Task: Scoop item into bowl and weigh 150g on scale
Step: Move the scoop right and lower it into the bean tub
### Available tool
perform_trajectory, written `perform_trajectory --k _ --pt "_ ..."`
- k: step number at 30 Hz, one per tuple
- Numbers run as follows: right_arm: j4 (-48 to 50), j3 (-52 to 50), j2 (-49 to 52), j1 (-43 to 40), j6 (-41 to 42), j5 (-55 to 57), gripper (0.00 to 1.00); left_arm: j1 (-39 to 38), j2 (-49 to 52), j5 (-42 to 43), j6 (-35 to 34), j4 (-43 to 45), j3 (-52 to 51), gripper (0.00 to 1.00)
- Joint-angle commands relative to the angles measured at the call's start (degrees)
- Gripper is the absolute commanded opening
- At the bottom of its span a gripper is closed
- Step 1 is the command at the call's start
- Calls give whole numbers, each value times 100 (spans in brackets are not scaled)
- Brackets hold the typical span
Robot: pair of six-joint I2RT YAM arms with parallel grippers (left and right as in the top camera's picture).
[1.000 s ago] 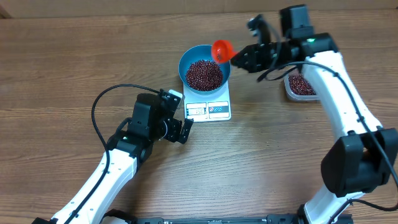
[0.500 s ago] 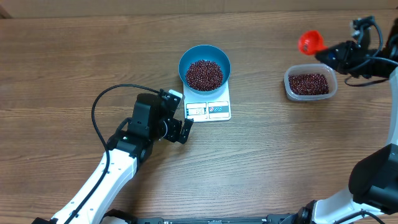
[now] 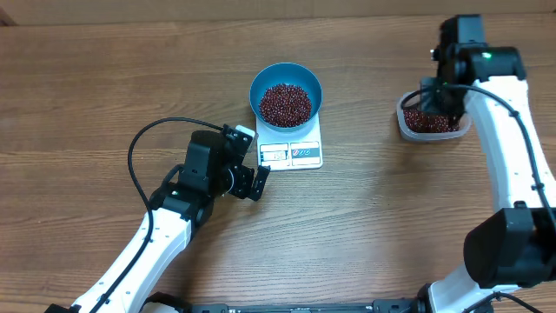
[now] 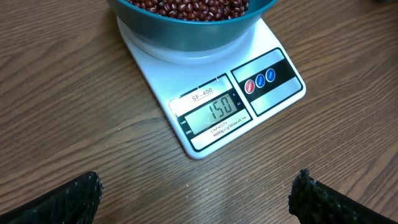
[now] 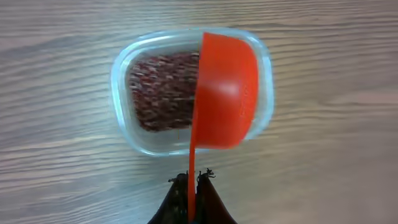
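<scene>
Over the table from above, the right gripper (image 3: 437,103) has swung away from the blue bowl (image 3: 254,87), where it hung at the rim a second ago, and now sits over the clear tub (image 3: 407,129) at the right. The bowl rests on the white scale (image 3: 291,155) with the beans (image 3: 286,103) heaped inside. The left gripper (image 3: 254,159) hasn't budged, parked just beside the scale with its claw spread wide. Down on the left wrist camera, the display (image 4: 214,112) reads 150, with both fingers (image 4: 56,200) well apart. On the right wrist camera, the claw is pressed tight on the handle of the orange scoop (image 5: 224,93), which hovers over the tub's leftover beans (image 5: 158,90) with no beans showing in it. My read: the target is met and pouring is done, so the scoop just needs setting down.
</scene>
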Motion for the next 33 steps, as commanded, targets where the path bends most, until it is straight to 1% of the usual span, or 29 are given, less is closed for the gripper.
perform_trajectory --k 1,2,5,8,12,13,16,19,22,26,27,29,30,31,32,33 --pt "-103 144 -57 328 302 1451 4 -9 37 -33 -57 22 -22 100" --pt "-144 144 -57 378 402 1617 4 -9 37 -33 -57 22 -22 100" --pt "-229 144 -57 409 509 1631 4 -9 37 -33 -57 22 -22 100" --pt "-245 144 -57 393 715 1294 4 -9 37 -33 -57 22 -22 100" --pt "-197 140 -57 -46 1305 -203 4 -9 37 -33 -57 24 -22 100" --pt "-144 125 -57 -278 1316 -868 4 -9 37 -33 -57 22 -22 100" --pt "76 -42 -57 -800 1316 -2122 4 -9 37 -33 -57 22 -22 99" --pt "531 -479 -57 -1248 1314 -3379 4 -9 37 -33 -57 24 -22 100" --pt "1115 -1010 -57 -1471 1320 -4164 4 -9 37 -33 -57 22 -22 100" --pt "1816 -1617 -57 -1521 1827 -4227 5 -9 37 -33 -57 24 -22 100" --pt "1919 -1700 -57 -1521 1902 -4229 9 -9 37 -33 -57 24 -22 100" --pt "2116 -1908 -57 -1521 2048 -4229 28 -9 37 -33 -57 22 -22 100" --pt "2116 -1939 -57 -1521 2044 -4227 43 -9 37 -33 -57 24 -22 100" --pt "2076 -1950 -57 -1530 2041 -4225 67 -9 37 -33 -57 24 -22 99" --pt "2050 -1950 -57 -1547 2041 -4214 80 -9 37 -33 -57 24 -22 100" --pt "2004 -1950 -59 -1587 2041 -4175 91 -9 37 -33 -57 24 -22 100"
